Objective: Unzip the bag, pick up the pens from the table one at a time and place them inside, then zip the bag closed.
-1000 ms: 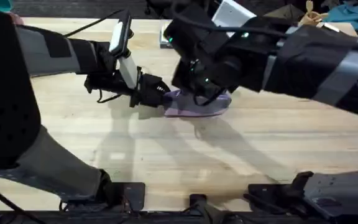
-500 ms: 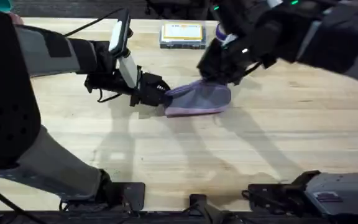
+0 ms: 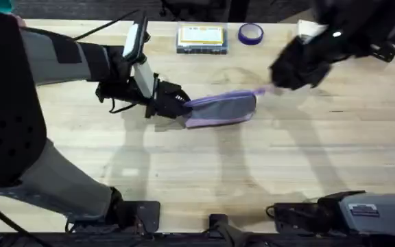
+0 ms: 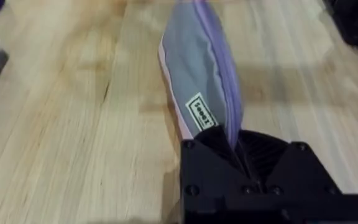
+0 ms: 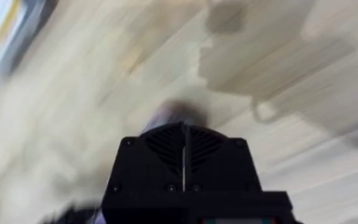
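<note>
Lilac-and-grey bag [image 3: 221,109] held over the wooden surface [image 3: 204,171], a little right of centre and toward the far half, long axis running left to right. Grey panel facing up, lilac strip along the near edge and along the upper seam; small pale label with dark lettering visible on the grey fabric in the left wrist view [image 4: 202,112]. Zipper line along the top looking drawn together, with a thin lilac pull or tab sticking out past the bag's right end toward the right arm.

Left hand [image 3: 178,108] at the bag's left end, black fingers pressed together on the fabric tip, pinching that end above the surface; same pinch seen close up from the left wrist [image 4: 238,146], the bag stretching away from the fingers. Left arm reaching in from the lower left, white link angled upward behind the wrist.

Right hand [image 3: 280,75] raised above the surface just beyond the bag's right end, dark and motion-smeared; from the right wrist, fingers [image 5: 184,155] looking pressed together with a thin seam between them, nothing clearly held.

Along the far edge, a flat blue-and-yellow box [image 3: 201,38] and, just to its right, a purple tape roll [image 3: 250,33], both well apart from the bag.
</note>
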Action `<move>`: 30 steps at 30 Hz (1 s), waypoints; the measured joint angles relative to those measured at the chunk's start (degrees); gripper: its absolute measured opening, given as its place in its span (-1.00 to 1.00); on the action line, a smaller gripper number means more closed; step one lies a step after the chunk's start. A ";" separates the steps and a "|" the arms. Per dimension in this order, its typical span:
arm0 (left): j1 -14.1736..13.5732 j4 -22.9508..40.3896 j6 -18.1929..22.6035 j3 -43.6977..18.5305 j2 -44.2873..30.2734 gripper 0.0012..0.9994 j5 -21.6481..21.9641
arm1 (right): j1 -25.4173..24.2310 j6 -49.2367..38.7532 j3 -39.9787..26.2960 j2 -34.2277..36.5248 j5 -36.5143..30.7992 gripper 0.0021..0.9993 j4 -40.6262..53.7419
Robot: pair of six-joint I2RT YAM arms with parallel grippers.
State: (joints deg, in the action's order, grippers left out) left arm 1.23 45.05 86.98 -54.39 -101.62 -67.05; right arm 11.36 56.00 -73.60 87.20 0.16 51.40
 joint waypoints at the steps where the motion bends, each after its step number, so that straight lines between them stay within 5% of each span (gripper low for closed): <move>1: 0.29 0.15 0.00 0.00 0.00 -0.92 0.23 | -2.53 -0.89 0.02 -0.04 -1.07 -0.95 0.16; 9: 0.59 0.11 0.00 0.00 0.00 -0.92 0.46 | -15.40 -9.07 0.00 -0.04 -4.55 -0.94 0.98; 16: 0.59 0.11 0.00 0.00 0.00 -0.92 0.48 | -16.81 -20.61 0.00 -1.98 -1.34 -0.89 0.90; 22: 0.59 0.11 -0.01 0.00 -0.02 -0.92 0.48 | -15.57 -32.50 0.01 -8.93 4.54 0.02 0.92; 25: 0.59 0.11 0.02 0.00 0.00 -0.88 0.50 | -15.12 -40.87 0.01 -13.24 8.29 0.83 1.82; 26: 0.59 0.05 0.24 0.00 -0.02 -0.72 0.55 | -14.92 -44.00 0.02 -14.73 9.33 0.96 2.57; 30: 0.94 0.20 -0.02 0.00 -0.02 0.55 0.39 | -14.06 -53.42 0.02 -19.83 11.70 0.99 5.27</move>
State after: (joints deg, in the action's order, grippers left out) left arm 2.17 45.25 86.96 -54.39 -101.65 -66.66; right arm -2.70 2.58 -73.58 67.37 11.86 56.66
